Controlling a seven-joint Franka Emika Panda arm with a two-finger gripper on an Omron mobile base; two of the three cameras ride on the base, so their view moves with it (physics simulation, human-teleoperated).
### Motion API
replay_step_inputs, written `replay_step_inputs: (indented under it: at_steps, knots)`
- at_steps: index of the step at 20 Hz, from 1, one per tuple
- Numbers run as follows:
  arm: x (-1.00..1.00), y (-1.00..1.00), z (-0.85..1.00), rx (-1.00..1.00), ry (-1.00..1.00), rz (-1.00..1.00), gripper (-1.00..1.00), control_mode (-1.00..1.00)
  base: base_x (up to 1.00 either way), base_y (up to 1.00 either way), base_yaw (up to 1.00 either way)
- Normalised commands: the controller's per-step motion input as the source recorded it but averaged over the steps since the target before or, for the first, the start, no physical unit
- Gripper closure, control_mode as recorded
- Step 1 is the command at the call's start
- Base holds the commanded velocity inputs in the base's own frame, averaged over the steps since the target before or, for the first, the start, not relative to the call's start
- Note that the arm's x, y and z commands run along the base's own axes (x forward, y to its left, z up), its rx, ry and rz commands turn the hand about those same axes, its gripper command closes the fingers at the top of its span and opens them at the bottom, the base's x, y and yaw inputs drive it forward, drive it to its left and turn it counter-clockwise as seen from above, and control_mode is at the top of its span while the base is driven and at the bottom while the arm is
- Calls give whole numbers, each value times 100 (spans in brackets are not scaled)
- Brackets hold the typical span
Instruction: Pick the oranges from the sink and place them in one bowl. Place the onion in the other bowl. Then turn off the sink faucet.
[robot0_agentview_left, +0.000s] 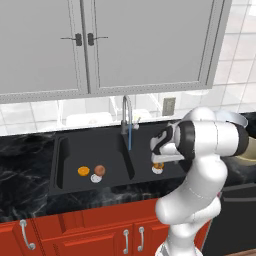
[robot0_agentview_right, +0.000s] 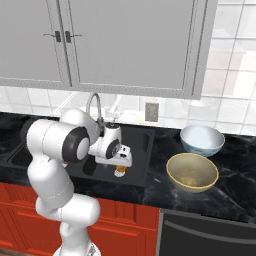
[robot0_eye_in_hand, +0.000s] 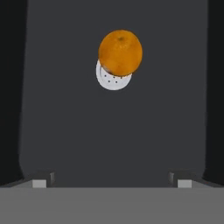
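Claw (robot0_eye_in_hand: 112, 183) is held spread wide, empty, over rt basin of black double sink (robot0_agentview_left: 70, 150); small round bright orange fruit (robot0_eye_in_hand: 120, 52) is seen overlapping white drain (robot0_eye_in_hand: 110, 80); 2nd orange (robot0_agentview_left: 83, 171) & reddish-brown onion (robot0_agentview_left: 100, 170) sit in lt basin.

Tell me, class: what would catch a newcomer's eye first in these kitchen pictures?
Probably the white arm reaching over the black sink, its open gripper hanging above a bright orange that sits on the right basin's drain. Next, the yellow-tan bowl and pale blue-white bowl on the counter to the right.
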Motion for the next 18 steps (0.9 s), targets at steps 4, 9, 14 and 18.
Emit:
replay_step_inputs:
  at_steps: [4,9,14,18]
  knots:
    - [17,0,-23,0,0,0,-100,-100,0,0,0]
    - [16,0,-20,0,0,0,-100,-100,0,0,0]
    - [16,0,-18,0,0,0,-100,-100,0,0,0]
    - [18,0,-17,0,0,0,-100,-100,0,0,0]
